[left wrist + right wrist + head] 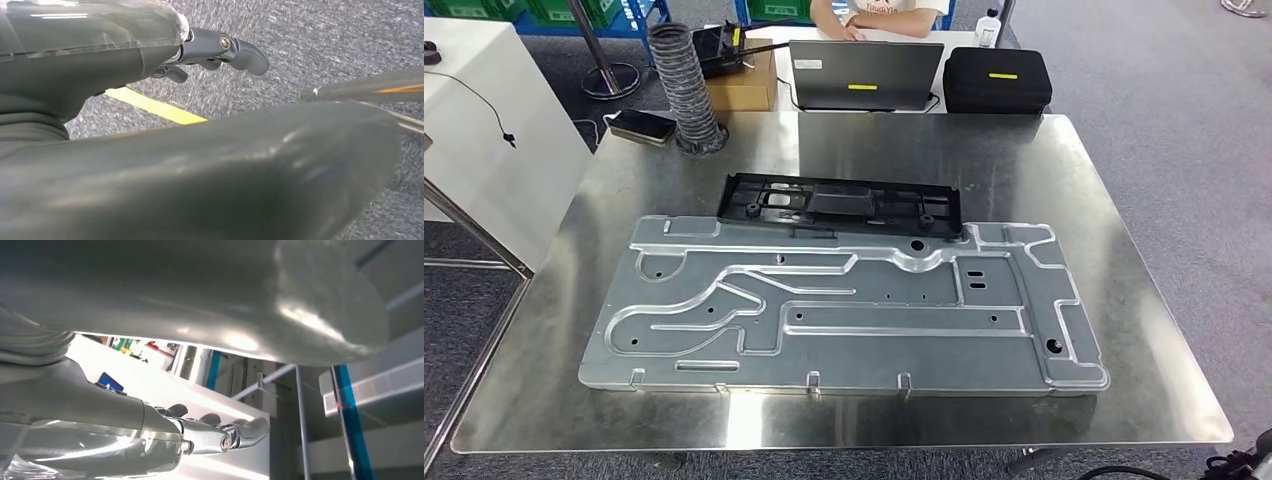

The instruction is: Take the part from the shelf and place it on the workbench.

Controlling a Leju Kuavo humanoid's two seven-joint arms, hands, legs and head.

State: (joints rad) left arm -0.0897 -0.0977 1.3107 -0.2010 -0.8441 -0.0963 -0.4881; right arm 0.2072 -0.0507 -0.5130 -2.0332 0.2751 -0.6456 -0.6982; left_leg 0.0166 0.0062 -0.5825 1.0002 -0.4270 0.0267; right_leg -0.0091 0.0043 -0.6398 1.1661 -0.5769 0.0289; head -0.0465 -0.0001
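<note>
Black plastic part (pixel 839 205) lies on the shiny workbench (pixel 1124 330), partly on top of the far edge of a large grey stamped metal panel (pixel 844 310). Behind the bench stand a laptop (pixel 865 75) and a black case (pixel 996 78), each with a yellow label too small to read. A seated person (pixel 879 15) is cut off at the frame's top. The left hand (pixel 220 50) hangs over grey carpet, fingers spread, holding nothing. The right hand (pixel 220 432) is likewise loose and holds nothing.
</note>
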